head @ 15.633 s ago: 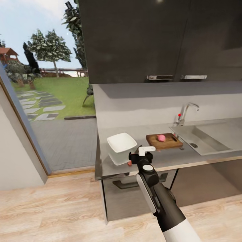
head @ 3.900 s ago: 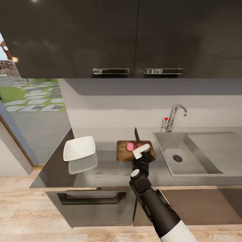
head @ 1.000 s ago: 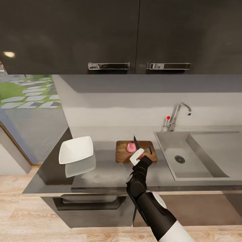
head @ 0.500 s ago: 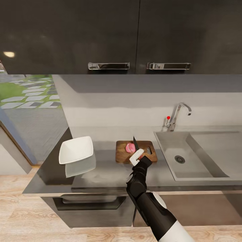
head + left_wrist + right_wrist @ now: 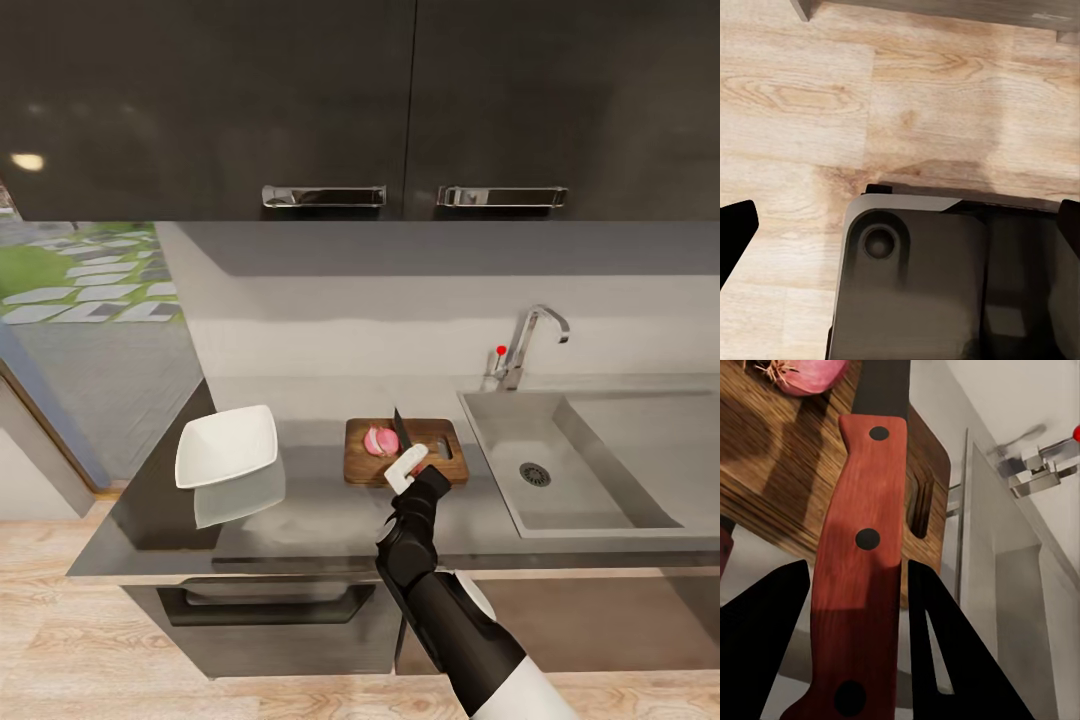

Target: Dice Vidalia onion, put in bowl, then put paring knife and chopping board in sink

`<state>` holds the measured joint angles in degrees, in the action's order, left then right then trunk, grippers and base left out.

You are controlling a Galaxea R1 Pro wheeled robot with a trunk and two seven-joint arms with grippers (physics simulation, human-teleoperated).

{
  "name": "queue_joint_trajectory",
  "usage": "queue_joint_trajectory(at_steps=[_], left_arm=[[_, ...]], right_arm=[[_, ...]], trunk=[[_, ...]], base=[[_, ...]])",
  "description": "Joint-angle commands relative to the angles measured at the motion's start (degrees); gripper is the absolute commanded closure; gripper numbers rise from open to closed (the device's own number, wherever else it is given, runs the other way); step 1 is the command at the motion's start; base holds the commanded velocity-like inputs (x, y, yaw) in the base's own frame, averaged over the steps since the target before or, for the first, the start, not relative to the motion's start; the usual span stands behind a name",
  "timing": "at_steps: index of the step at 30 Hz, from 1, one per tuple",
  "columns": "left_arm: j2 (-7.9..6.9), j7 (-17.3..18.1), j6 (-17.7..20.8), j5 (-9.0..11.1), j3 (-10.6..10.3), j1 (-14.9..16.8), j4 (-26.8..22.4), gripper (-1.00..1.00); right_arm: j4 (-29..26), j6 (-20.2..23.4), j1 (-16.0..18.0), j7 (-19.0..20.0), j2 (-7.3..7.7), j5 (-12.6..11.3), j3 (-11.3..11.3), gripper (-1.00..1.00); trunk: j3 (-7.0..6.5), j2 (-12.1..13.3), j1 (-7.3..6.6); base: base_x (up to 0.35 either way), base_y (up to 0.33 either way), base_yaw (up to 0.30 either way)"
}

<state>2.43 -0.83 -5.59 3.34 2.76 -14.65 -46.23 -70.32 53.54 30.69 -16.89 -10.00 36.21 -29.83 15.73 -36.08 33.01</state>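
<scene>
On the dark wood chopping board (image 5: 430,462) lies the pink Vidalia onion (image 5: 380,440), showing as two pieces side by side. My right gripper (image 5: 407,468) is shut on the reddish handle of the paring knife (image 5: 862,562). Its dark blade (image 5: 400,428) stands against the onion's right side. The right wrist view has the onion (image 5: 804,373) at the blade's base, over the board (image 5: 765,465). The white bowl (image 5: 227,445) sits on the grey countertop (image 5: 320,510), left of the board. The steel sink (image 5: 520,440) is to the board's right. My left gripper (image 5: 902,229) hangs open over the wood floor.
A chrome faucet (image 5: 527,345) with a red knob stands behind the sink. Dark upper cabinets (image 5: 400,100) with steel handles hang above the counter. The counter ends left of the bowl, beside a glass wall to the garden. My own base (image 5: 915,285) is under the left gripper.
The knife blade has shifted slightly left into the onion, and the onion now shows a pale split between two pieces. The camera and the bowl have stayed put over the last second.
</scene>
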Motion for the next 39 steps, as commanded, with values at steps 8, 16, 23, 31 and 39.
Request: queue_joint_trajectory(at_steps=[8, 16, 23, 31, 39], left_arm=[[0.03, -0.05, -0.05, 0.35, 0.1, -0.03, 0.25, -1.0], [0.03, -0.05, -0.05, 0.35, 0.1, -0.03, 0.23, -1.0], [0.03, -0.05, -0.07, 0.35, 0.11, -0.03, 0.18, -1.0], [0.03, -0.05, -0.1, 0.35, 0.12, -0.03, 0.18, -1.0], [0.03, -0.05, -0.1, 0.35, 0.11, -0.03, 0.18, -1.0]], right_arm=[[-0.37, 0.24, 0.07, -0.64, 0.0, -0.27, 0.03, 1.0], [-0.59, 0.25, 0.07, -0.7, 0.0, -0.27, 0.11, 1.0], [-0.67, 0.25, 0.07, -0.77, 0.0, -0.27, 0.12, 1.0], [-0.75, 0.25, 0.07, -0.78, 0.0, -0.27, 0.12, 1.0], [-7.26, 0.17, 0.07, -0.94, 0.0, -0.23, 0.32, 1.0]], trunk=[[0.07, -0.07, 0.02], [0.07, -0.07, 0.02], [0.07, -0.07, 0.02], [0.07, -0.07, 0.02], [0.07, -0.07, 0.02]], base=[[0.0, 0.0, 0.0], [0.0, 0.0, 0.0], [0.0, 0.0, 0.0], [0.0, 0.0, 0.0], [0.0, 0.0, 0.0]])
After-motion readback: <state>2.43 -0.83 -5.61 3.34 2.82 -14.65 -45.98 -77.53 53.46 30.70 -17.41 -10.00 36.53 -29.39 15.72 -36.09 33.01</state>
